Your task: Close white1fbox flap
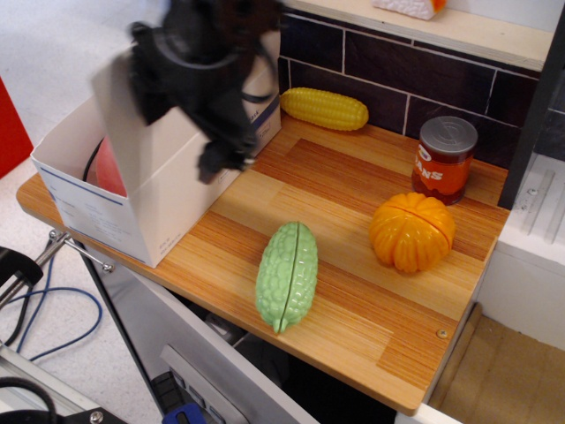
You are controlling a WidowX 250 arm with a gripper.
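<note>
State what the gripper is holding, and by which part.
Cannot be told: the blurred gripper is against the box's raised flap, but no clamped hold shows.

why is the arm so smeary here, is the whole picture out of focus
In the observation.image view only the gripper and arm are motion-blurred, over the white1fbox; the green gourd, orange pumpkin, corn and can are sharp, so focus is fine. Lighting is even, with soft shadows and a faint sheen on the gourd.

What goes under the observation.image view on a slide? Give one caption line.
Blurred black claw pushing the flap upright on the white1fbox, beside toy corn, gourd, pumpkin and can.
</note>
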